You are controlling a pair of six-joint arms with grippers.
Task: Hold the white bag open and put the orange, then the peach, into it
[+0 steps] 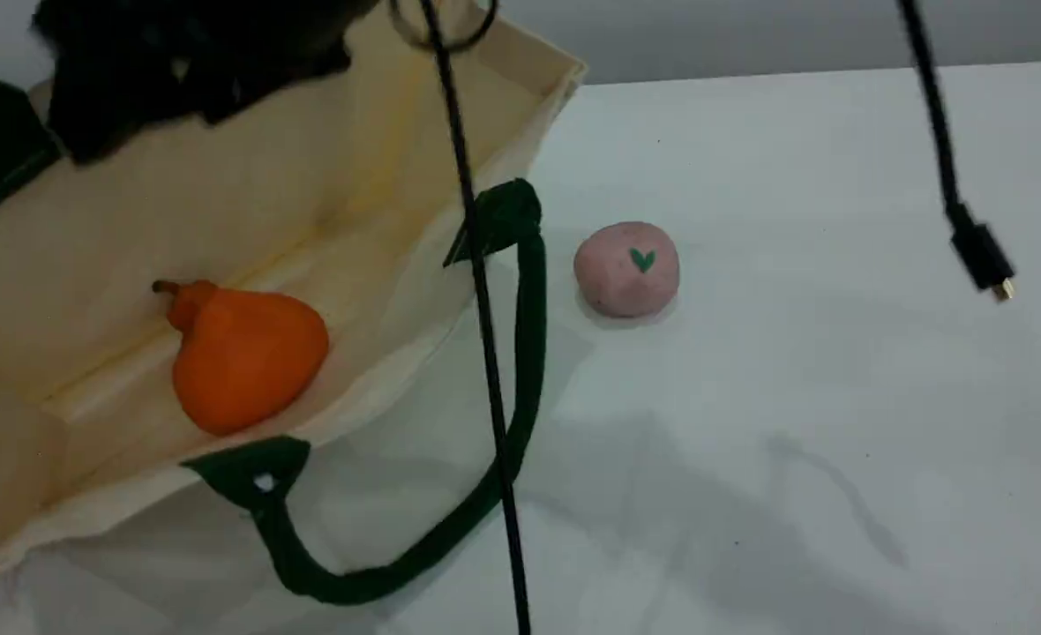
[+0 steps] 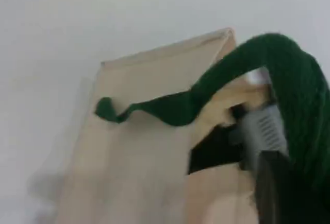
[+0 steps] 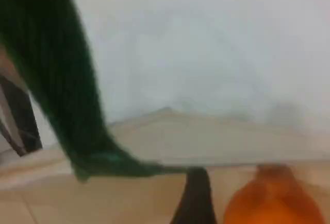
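While my left claw (image 2: 258, 141) is clamped on the green handle (image 2: 289, 64) of the white bag (image 1: 220, 194), the orange (image 1: 243, 357) lies inside. The peach (image 1: 626, 269) sits outside on the table (image 1: 794, 397). I cannot tell whether my right claw (image 3: 196, 198) is apart or together.

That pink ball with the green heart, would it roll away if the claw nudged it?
Probably a little: the peach looks roundish and sits free on the smooth table. Its slightly lumpy, matte surface suggests it would stop soon and not slip in a grip.
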